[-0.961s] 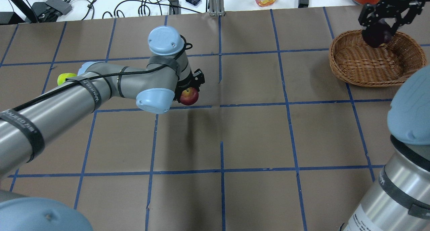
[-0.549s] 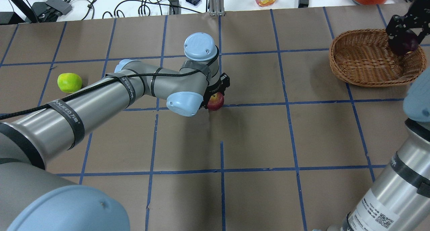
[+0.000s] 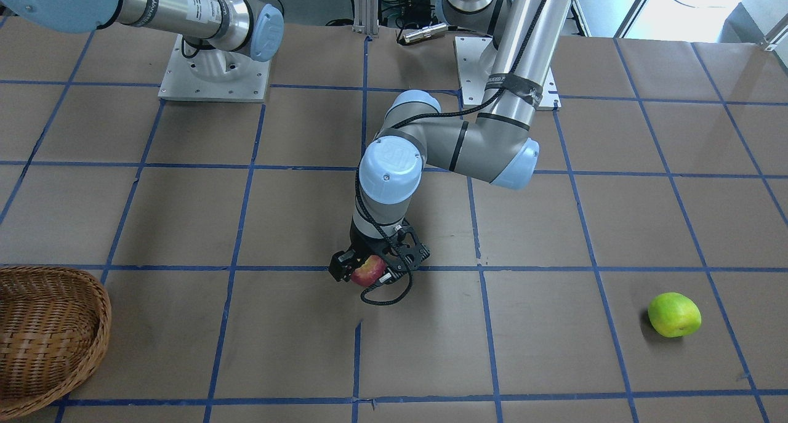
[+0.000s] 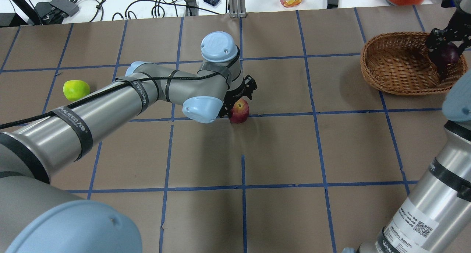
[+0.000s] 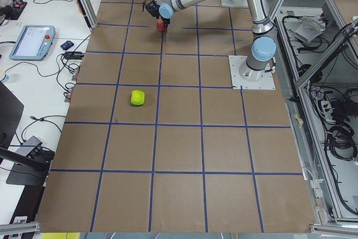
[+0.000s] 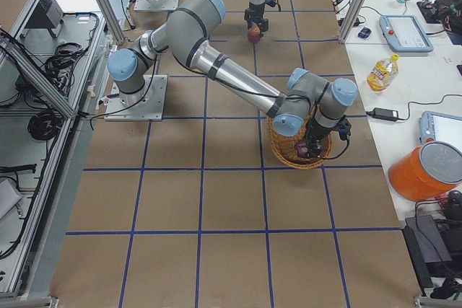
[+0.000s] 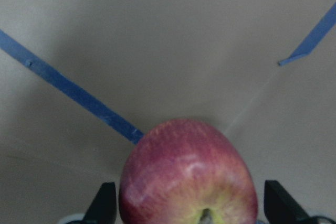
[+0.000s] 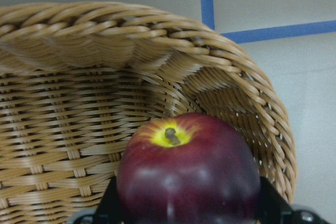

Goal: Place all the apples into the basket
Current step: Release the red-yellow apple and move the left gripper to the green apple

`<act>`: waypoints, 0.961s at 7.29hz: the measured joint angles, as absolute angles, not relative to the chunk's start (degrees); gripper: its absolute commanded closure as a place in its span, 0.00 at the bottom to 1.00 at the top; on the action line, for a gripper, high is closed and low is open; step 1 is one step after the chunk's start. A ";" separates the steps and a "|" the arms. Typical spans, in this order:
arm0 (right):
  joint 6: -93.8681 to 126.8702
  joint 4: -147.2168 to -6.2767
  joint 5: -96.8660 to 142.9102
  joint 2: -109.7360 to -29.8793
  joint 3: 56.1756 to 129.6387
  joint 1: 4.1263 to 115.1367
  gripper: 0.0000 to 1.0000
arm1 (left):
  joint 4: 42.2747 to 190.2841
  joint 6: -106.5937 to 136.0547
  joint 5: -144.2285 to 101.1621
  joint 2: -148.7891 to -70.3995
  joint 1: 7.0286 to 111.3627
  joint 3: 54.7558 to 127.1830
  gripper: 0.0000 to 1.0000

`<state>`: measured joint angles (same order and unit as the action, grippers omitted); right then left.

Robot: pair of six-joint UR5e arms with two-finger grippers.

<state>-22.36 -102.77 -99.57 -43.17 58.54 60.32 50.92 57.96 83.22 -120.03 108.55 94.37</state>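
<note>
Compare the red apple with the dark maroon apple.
Colour: the red apple is bright red; the maroon apple is much darker.
Place: the red apple is mid-table, far from the basket; the maroon apple is within the basket's rim.
Holder: left gripper is open around the red apple, right gripper has the maroon apple.
Only the maroon apple is gripped.

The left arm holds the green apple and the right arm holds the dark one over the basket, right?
No. The overhead view shows the left gripper open around the red apple; the green apple lies alone. The rest is right.
</note>
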 measured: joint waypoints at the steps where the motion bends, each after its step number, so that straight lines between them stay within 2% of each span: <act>1: -20.57 -102.84 -99.35 -42.72 58.47 60.30 0.00 | 53.27 54.76 81.42 -118.63 106.35 93.59 0.00; 4: -19.62 -100.95 -99.43 -42.54 58.36 60.30 0.00 | 67.83 35.68 81.54 -112.55 98.22 92.96 0.00; 7: -18.71 -93.22 -97.05 -47.86 57.89 62.63 0.00 | 77.85 11.28 91.33 -106.54 87.09 94.66 0.00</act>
<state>-18.71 -93.22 -97.05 -47.86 57.89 62.63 77.85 11.28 91.33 -106.54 87.09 94.66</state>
